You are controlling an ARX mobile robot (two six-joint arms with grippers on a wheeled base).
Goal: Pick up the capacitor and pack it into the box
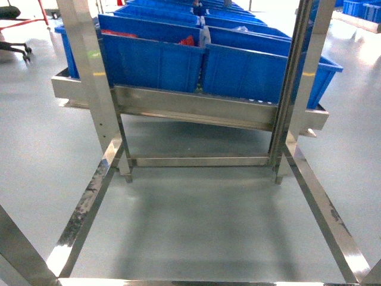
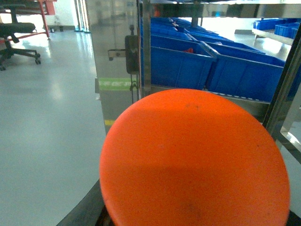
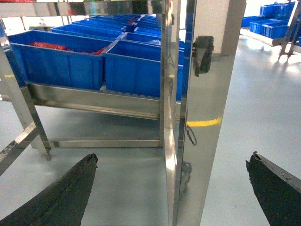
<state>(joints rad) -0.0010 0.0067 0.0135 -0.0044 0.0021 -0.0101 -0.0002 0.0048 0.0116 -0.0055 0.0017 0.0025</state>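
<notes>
A large round orange thing (image 2: 193,160), which I take for the capacitor, fills the lower left wrist view right in front of the camera, well above the floor. It hides the left gripper's jaws, and only a dark sliver of a finger (image 2: 87,207) shows beside it. My right gripper (image 3: 172,157) is open and holds nothing, its dark fingertips (image 3: 80,176) spread wide, with a steel rack post (image 3: 197,141) beyond the gap between them. The box is out of view. Neither gripper appears in the head view.
Rows of big blue bins (image 1: 155,59) sit on a steel rack shelf (image 1: 196,107) ahead, some holding red items (image 1: 187,40). Steel frame rails (image 1: 89,202) lie low on the grey floor on both sides. An office chair (image 2: 19,40) stands far left.
</notes>
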